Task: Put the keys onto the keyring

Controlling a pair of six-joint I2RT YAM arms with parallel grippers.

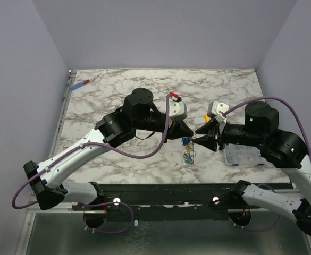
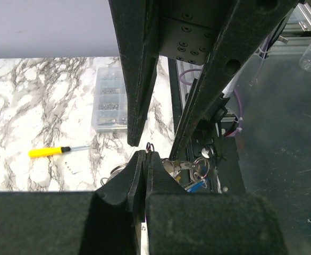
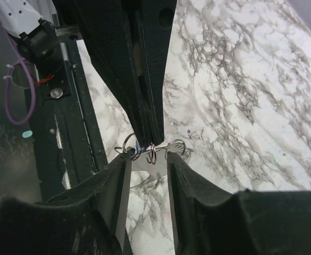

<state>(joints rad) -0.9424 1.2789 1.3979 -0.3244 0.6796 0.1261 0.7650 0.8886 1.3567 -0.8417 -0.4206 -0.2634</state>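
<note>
My left gripper (image 1: 189, 130) is shut on a thin silver ring of the keyring (image 2: 150, 146), which sticks up between its fingertips. The same ring hangs under the left gripper's tip in the right wrist view (image 3: 151, 153). The keys (image 1: 187, 150), small and silver with blue, yellow and green tags, dangle in a bunch below, above the marble table. They also show in the left wrist view (image 2: 195, 172). My right gripper (image 3: 147, 159) is open, tip to tip with the left gripper (image 3: 149, 137), its jaws on either side of the ring and not touching it.
A clear plastic box (image 1: 241, 155) lies under the right arm. A yellow-handled screwdriver (image 2: 49, 152) lies on the marble; a red and blue tool (image 1: 83, 83) lies at the far left corner. The black frame rail (image 1: 171, 194) runs along the table's near edge.
</note>
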